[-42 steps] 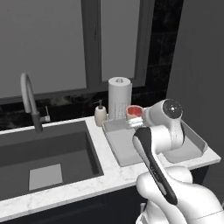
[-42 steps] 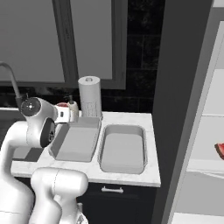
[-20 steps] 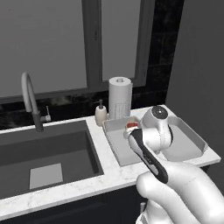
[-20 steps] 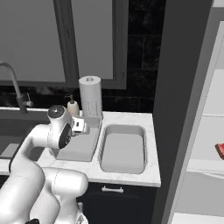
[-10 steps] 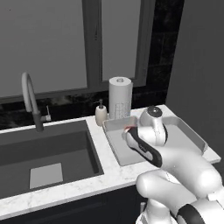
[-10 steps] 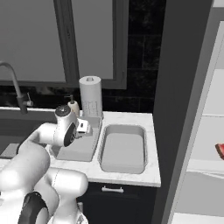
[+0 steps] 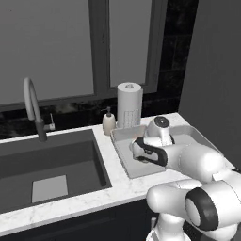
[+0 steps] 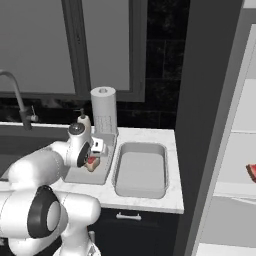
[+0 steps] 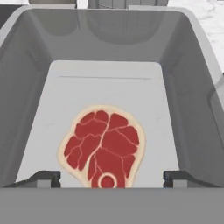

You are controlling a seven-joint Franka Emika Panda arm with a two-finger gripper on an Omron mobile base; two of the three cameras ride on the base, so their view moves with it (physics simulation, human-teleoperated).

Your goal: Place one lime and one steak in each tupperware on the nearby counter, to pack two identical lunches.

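Two tupperwares (image 8: 140, 172) (image 9: 192, 100), one steak (image 9: 103, 146).

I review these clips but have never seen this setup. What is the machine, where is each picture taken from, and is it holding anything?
It is a white robot arm on a driving base in a simulated kitchen. Two pictures come from cameras behind the arm, left and right; the third looks along the gripper. On the counter sit two grey tubs beside a sink, a paper towel roll and a soap bottle. The steak lies in the left tub; the right tub holds nothing. The jaws stand open, holding nothing.
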